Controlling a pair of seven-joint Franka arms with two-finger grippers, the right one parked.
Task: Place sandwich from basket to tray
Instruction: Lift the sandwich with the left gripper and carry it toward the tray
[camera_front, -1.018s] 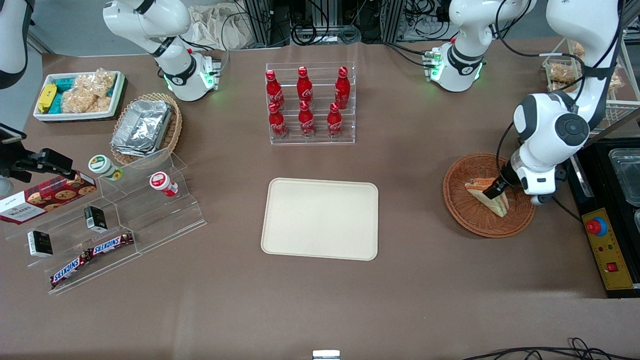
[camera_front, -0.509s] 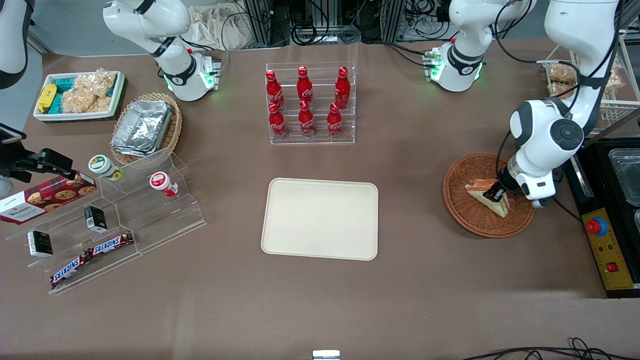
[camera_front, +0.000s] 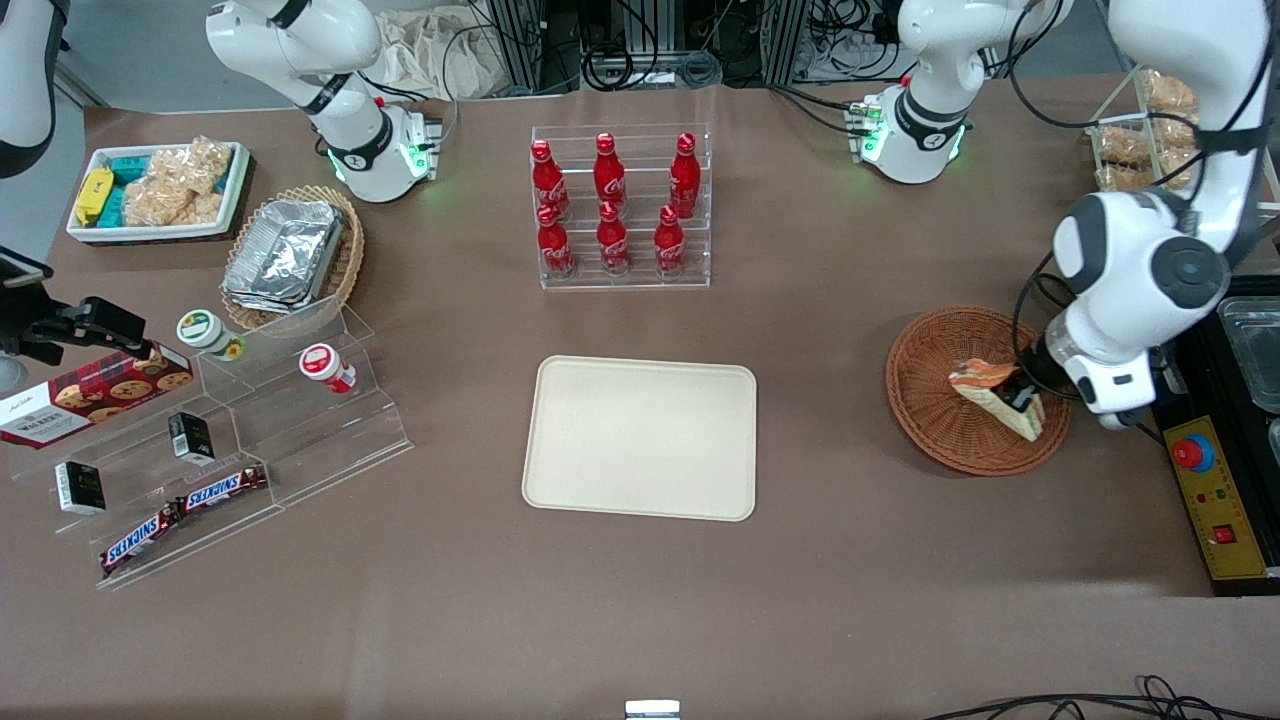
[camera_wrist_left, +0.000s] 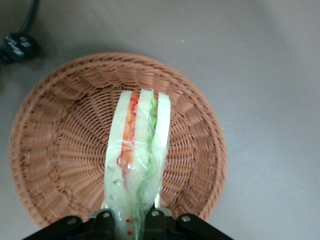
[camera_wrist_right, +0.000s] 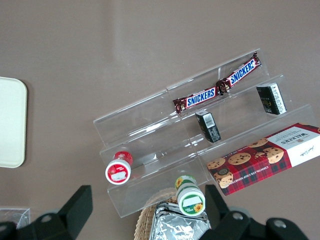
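front view: gripper (camera_front: 1022, 398) is over the basket (camera_front: 925, 400) at the working arm's end of the desk (camera_front: 850, 560), fingers clamped on the sandwich (camera_front: 985, 385). Tray (camera_front: 640, 437) sits mid-desk, well apart. Red Coca-Cola bottles (camera_front: 612, 205) stand in a clear rack farther from the camera; Snickers bars (camera_front: 185, 510) and a cookie box (camera_front: 90, 395) lie toward the parked arm's end.
left wrist view: sandwich (camera_wrist_left: 137, 165) is pinched at its narrow end, plastic-wrapped, orange, red and green filling showing, hanging over the basket (camera_wrist_left: 50, 150).
right wrist view: "SNICKERS" (camera_wrist_right: 217, 87) reads clearly on the acrylic steps.
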